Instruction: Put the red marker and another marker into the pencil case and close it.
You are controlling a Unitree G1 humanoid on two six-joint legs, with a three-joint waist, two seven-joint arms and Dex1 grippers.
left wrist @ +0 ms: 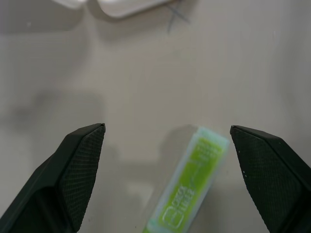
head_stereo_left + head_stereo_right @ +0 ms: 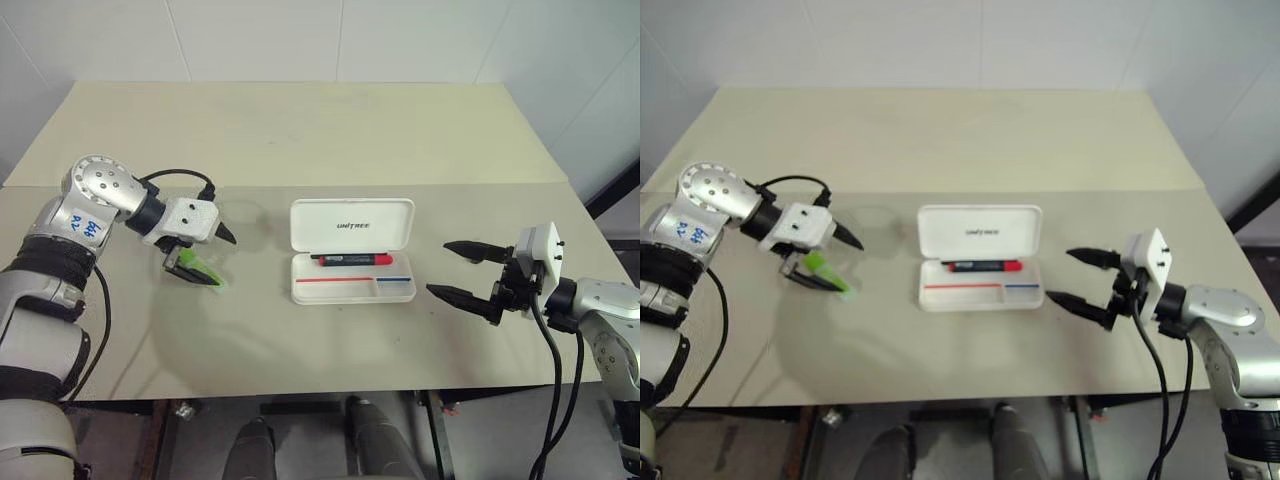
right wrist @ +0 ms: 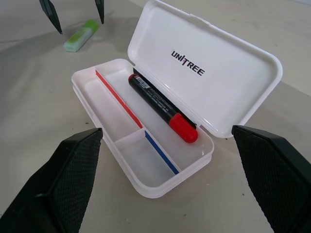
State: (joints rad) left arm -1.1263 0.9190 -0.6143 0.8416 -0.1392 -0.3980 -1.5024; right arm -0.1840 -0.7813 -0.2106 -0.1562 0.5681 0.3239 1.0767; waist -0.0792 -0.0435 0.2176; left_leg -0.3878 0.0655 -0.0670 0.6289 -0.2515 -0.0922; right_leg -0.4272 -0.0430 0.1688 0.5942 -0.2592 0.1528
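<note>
The white pencil case (image 2: pixel 320 215) lies open in the middle of the table, its lid tipped back. Inside, the red marker (image 2: pixel 352 259) rests in the rear compartment, red cap toward the right; the wrist view shows it too (image 3: pixel 160 104). To the case's left, the light-green marker (image 2: pixel 205 268) lies flat on the table. My left gripper (image 2: pixel 222 260) hovers open just over it, pointing down, and the green marker (image 1: pixel 187 194) sits between the fingers without touching them. Right of the case, my right gripper (image 2: pixel 440 268) is open and empty, facing the case (image 3: pixel 218 58).
The beige table (image 2: pixel 300 130) stretches well behind the case, with a seam running across it. Its front edge is near both arms. A black cable loops off the left wrist (image 2: pixel 180 175).
</note>
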